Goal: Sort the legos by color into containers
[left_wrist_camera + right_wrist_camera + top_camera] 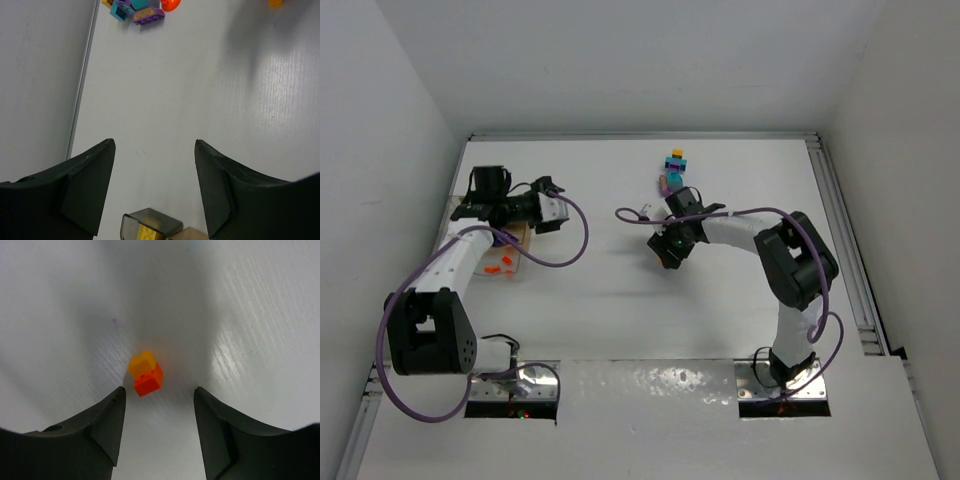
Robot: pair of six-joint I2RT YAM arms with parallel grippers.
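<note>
- The worktop (620, 310) carries everything, and both arms reach over it from its near edge.
- The left arm (460, 262) stands near the left edge, above the containers (518, 240). Its jaws are wide apart and hold nothing. Its wrist view looks across bare worktop toward the far pile.
- The right arm (740, 232) bends over the middle of the worktop. Its jaws stand moderately apart, and nothing is between them.
- The containers sit close to the left edge. One compartment has some orange bricks (500, 266) in it. Another one, seen in the left wrist view, has a yellow brick (146, 233).
- A pile of unsorted legos (674, 170) in teal, purple and yellow lies near the middle of the far edge, just beyond the wrist of the right arm.
- A small stack (145, 373) of two bricks, a yellow-orange one joined to an orange one, lies free on the worktop. It is just ahead of the tips of the right jaws and touches neither of them.
- I judge that the step in hand is the handling of this stack by the right arm, which has no grip on it.
- The next move, I think, calls for bringing the jaws down centred around the stack and closing gently, because such tiny bricks can slip or tip.
- As two colours are joined, they probably must be separated before each goes to its compartment. The free left arm could help with this.
</note>
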